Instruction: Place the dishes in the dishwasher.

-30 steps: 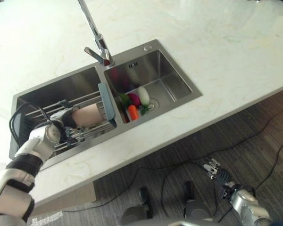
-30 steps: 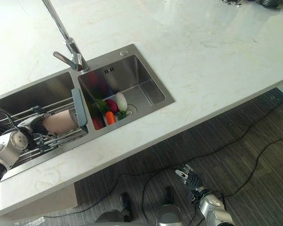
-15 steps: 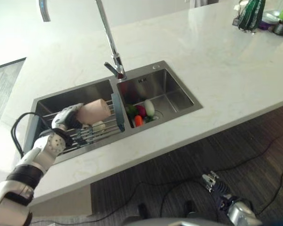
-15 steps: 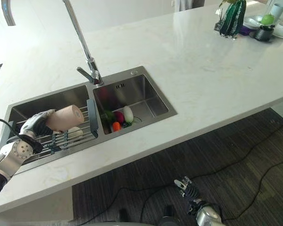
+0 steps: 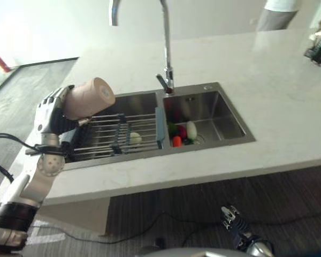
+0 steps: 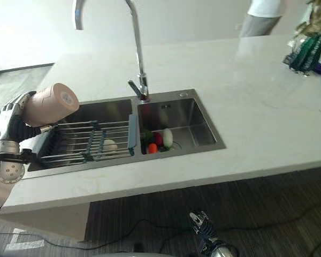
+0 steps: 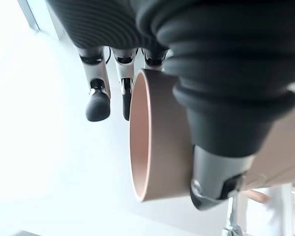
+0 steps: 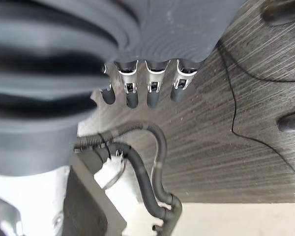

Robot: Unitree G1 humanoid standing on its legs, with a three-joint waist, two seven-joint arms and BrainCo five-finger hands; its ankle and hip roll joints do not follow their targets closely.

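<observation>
You are looking down on a pale marble counter (image 5: 278, 96) with a steel double sink (image 5: 219, 140) set into it and dark wood floor (image 6: 267, 214) in front. Your left hand (image 5: 49, 110) is raised above the counter's left end, fingers and thumb wrapped round a pink cup (image 5: 86, 98) lying on its side, its base turned toward the tap (image 5: 163, 48). Beyond the cup, a wire rack (image 5: 109, 136) spans the left basin with a small pale item (image 5: 135, 138) on it. The right basin holds vegetables (image 5: 182, 133) by the drain. Your right hand (image 5: 231, 220) hangs low over the floor, fingers loose and straight. A person (image 6: 262, 16) stands past the counter's far edge.
</observation>
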